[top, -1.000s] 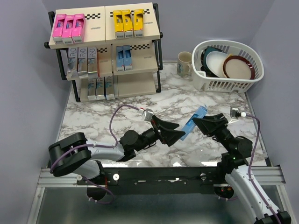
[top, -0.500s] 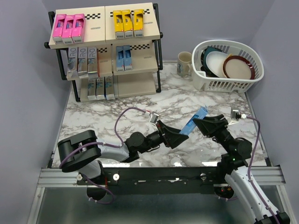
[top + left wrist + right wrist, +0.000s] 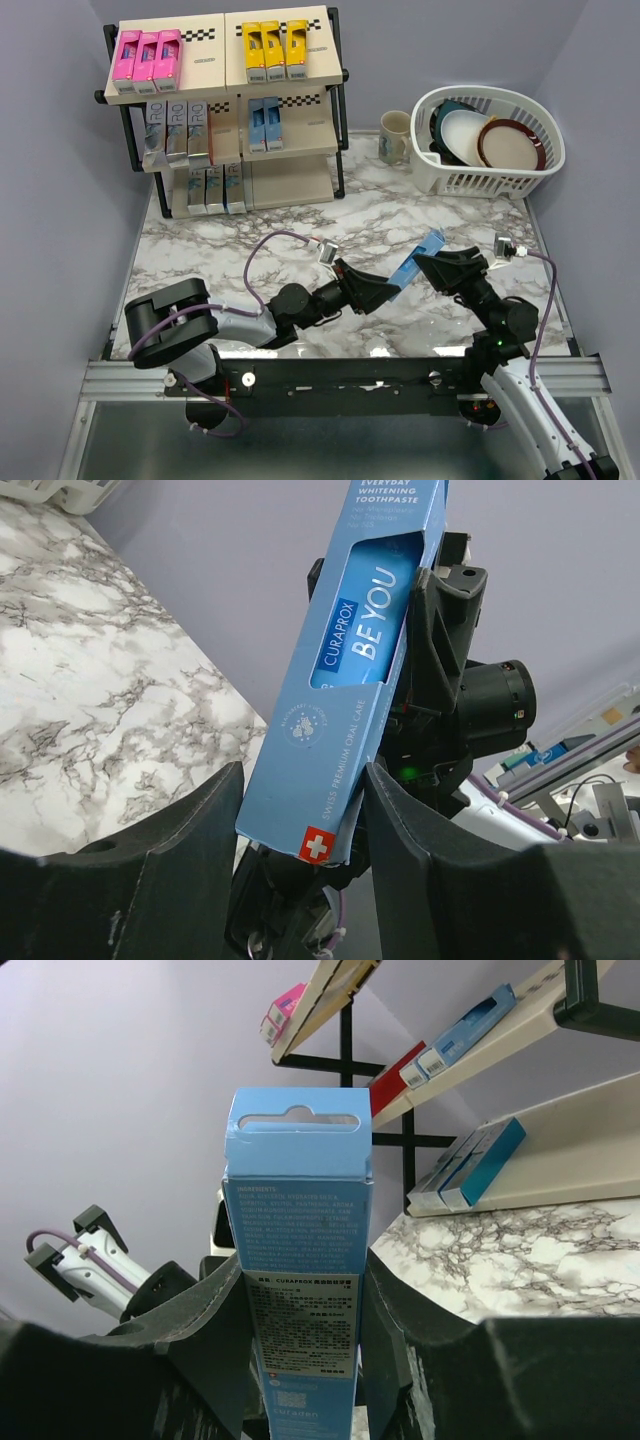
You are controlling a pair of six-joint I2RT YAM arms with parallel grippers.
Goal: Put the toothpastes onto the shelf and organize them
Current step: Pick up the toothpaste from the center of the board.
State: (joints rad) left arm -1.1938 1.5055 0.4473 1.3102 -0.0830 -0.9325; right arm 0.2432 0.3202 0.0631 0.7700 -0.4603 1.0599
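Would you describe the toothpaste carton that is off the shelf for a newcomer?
Over the marble table before the shelf, look front right. A light blue carton is held tilted between the left gripper and right gripper, the only one off the boards.

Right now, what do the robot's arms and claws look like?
The left arm and right arm have chunky black joints and pale grey tubes. A thin purple cable loops along each to a small silver box. The left gripper and right gripper are black, with wide wedge-shaped fingers.
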